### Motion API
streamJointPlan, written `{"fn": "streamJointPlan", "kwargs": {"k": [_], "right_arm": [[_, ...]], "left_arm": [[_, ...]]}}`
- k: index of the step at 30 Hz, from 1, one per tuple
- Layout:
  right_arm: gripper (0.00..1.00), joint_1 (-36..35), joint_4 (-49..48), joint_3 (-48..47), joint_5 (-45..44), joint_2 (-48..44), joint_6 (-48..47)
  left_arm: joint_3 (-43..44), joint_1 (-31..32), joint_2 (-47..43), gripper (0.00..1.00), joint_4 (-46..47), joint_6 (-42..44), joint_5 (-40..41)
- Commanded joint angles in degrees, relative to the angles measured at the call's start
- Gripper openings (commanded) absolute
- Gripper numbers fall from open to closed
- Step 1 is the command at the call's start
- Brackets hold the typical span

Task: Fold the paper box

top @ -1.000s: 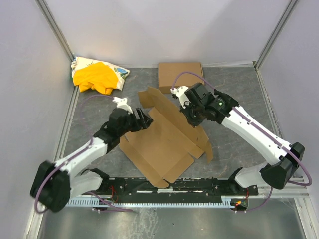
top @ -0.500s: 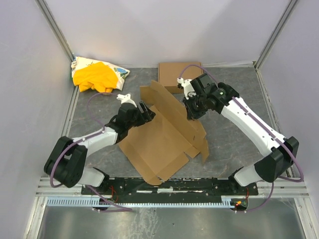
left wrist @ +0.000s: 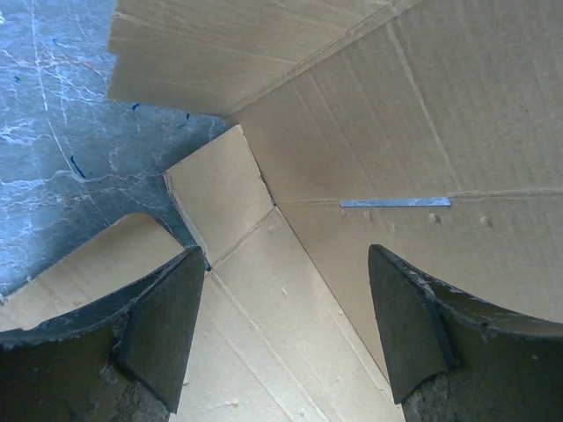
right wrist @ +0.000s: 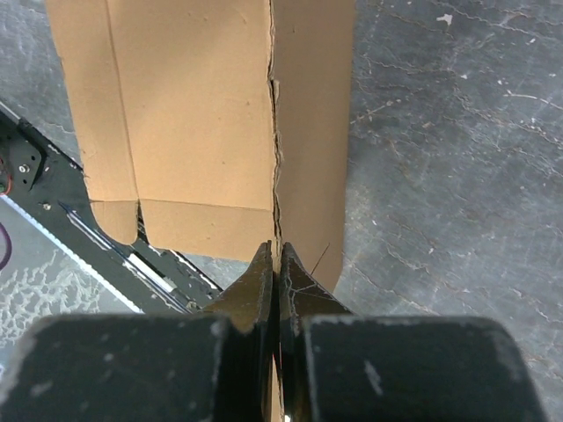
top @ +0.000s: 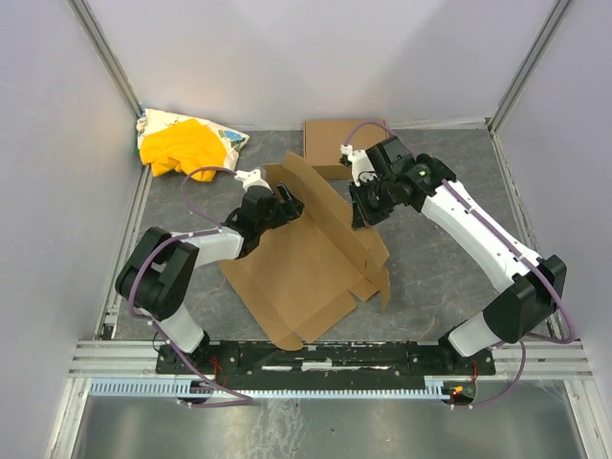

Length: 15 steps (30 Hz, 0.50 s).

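From above, the paper box lies opened out in the middle of the frame on the grey table. One long panel stands up along its upper right side. The left gripper sits at the sheet's upper left edge and the right gripper at the raised panel. This view does not show how far either is spread. A yellow cloth bundle lies in the upper left corner, and a flat cardboard box sits at top centre.

The left wrist view shows the left gripper with its fingers spread wide, gripping nothing. The paper box with its creases fills most of the frame beneath, with bare table at the upper left.

The right wrist view shows the right gripper pinched tight on the paper box, holding the thin edge of the upright panel.
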<state>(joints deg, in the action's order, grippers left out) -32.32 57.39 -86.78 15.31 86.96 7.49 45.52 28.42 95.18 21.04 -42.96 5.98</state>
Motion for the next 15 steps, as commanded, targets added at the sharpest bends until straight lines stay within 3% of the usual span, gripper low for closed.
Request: {"fn": "streamJointPlan", "kwargs": {"k": [1,7,15], "right_arm": [[0.04,0.4,-1.0,-1.5,1.1,1.8,0.4],[0.04,0.8,-0.7,-0.4,1.6,2.4,0.1],[0.04,1.8,-0.8,-0.5,3.6,3.2,0.8]], "left_arm": [[-3.6,-1.7,0.5,0.81,9.0,-1.5,1.2],[-10.1,-3.9,2.7,0.8,20.7,-10.2,-1.6],[-9.8,-3.9,8.0,0.76,28.2,-20.7,0.8]]}}
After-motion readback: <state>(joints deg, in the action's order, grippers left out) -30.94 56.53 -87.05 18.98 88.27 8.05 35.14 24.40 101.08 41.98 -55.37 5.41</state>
